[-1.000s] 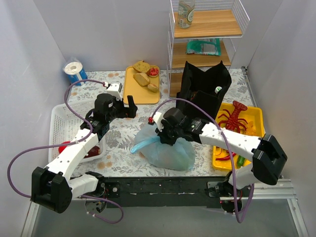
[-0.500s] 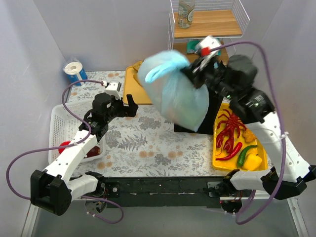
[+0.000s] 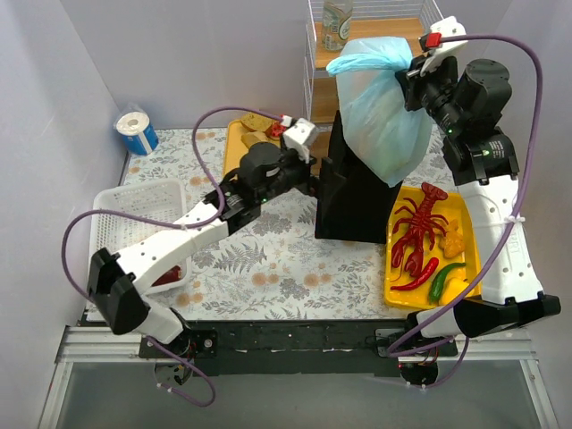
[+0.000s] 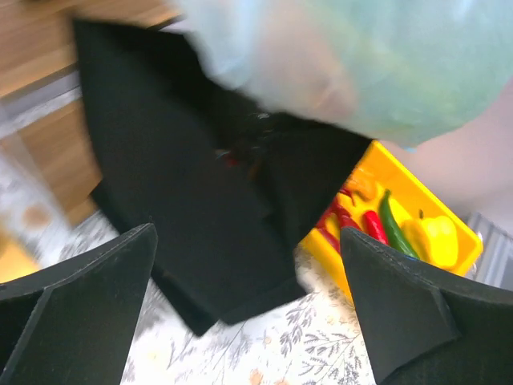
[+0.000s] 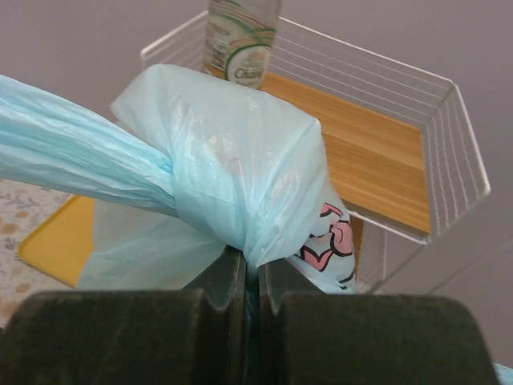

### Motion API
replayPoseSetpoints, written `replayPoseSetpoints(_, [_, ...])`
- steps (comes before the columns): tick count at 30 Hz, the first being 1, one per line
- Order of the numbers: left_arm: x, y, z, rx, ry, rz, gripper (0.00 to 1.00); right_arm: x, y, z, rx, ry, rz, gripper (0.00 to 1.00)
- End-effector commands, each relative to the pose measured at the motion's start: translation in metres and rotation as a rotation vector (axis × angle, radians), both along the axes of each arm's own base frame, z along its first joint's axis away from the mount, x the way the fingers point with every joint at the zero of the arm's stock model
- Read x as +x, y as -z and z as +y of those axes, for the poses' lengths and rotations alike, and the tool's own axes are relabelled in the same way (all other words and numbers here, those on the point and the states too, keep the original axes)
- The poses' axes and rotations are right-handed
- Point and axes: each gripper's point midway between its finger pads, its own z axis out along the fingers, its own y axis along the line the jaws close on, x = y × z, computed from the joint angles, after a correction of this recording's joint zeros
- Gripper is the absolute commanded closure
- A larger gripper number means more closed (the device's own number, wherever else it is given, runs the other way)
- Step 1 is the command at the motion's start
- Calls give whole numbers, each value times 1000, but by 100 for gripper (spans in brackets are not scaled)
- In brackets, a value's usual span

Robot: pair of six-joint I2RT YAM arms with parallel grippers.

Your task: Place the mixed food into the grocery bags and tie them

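blue bag — knotted at the neck, full, hanging in the air over the mouth of the black bag and in front of the shelf; not resting on anything

right gripper — jaws closed tight on the blue bag's neck just under the knot, carrying its whole weight

black bag — upright on the table, top open, pointed edges up, just left of the yellow tray

left gripper — spread wide, holding nothing, just beside the black bag's left face

step in hand, as judged: blue bag looks filled and tied; it is being carried, likely for lowering into the black bag or setting down by it. next move calls for a straight descent clear of the pointed edges, with the left gripper free to steady the rim

view notes:
- right wrist: shows the knot, the pinch of the right gripper and a pink print on the blue bag; bottle on the shelf behind
- left wrist: shows the left gripper fingers wide apart facing the black bag, with the tray beyond; blurred, contents not readable
- top: shows both bags' relation
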Motion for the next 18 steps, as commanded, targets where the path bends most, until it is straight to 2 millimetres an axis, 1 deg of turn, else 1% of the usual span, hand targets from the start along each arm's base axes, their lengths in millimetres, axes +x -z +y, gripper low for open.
replayPoseSetpoints(1, [-7, -38, -51, -14, 135, -194, 2, -11, -53, -40, 30, 114, -161, 99])
replayPoseSetpoints(2, [-8, -43, -60, 6, 165, -255, 2, -9, -50, -43, 27, 121, -150, 99])
replayPoseSetpoints(3, [-15, -51, -71, -1, 231, -296, 2, -6, -46, -52, 33, 144, -131, 99])
replayPoseSetpoints(4, [-13, -40, -88, 20, 269, -312, 2, -5, -43, -55, 38, 151, -119, 99])
replayPoseSetpoints(5, [-10, -38, -94, 41, 279, -338, 2, -3, -39, -57, 45, 151, -108, 99])
replayPoseSetpoints(6, [-4, -32, -101, 69, 279, -354, 2, -3, -38, -60, 53, 155, -103, 99])
replayPoseSetpoints(8, [10, -22, -116, 104, 277, -363, 2, -3, -36, -60, 72, 154, -93, 99])
replayPoseSetpoints(9, [14, -21, -120, 128, 280, -388, 2, -5, -37, -62, 78, 158, -96, 99])
replayPoseSetpoints(10, [18, -27, -124, 131, 278, -404, 2, -5, -38, -62, 84, 158, -98, 99])
replayPoseSetpoints(11, [26, -11, -131, 161, 276, -392, 2, -5, -39, -62, 87, 156, -100, 99])
replayPoseSetpoints(13, [36, -6, -134, 191, 251, -409, 2, -6, -42, -61, 90, 147, -100, 99])
replayPoseSetpoints(14, [43, 1, -135, 212, 229, -414, 2, -7, -43, -58, 91, 133, -97, 99])
replayPoseSetpoints(15, [46, 4, -136, 224, 222, -419, 2, -8, -48, -58, 93, 128, -106, 99])
replayPoseSetpoints(16, [49, 5, -136, 239, 219, -433, 2, -7, -49, -57, 92, 124, -106, 99])
replayPoseSetpoints(17, [49, 15, -136, 267, 227, -410, 2, -7, -50, -56, 94, 116, -106, 99])
replayPoseSetpoints(18, [50, 20, -137, 279, 231, -399, 2, -5, -49, -55, 96, 112, -102, 99])
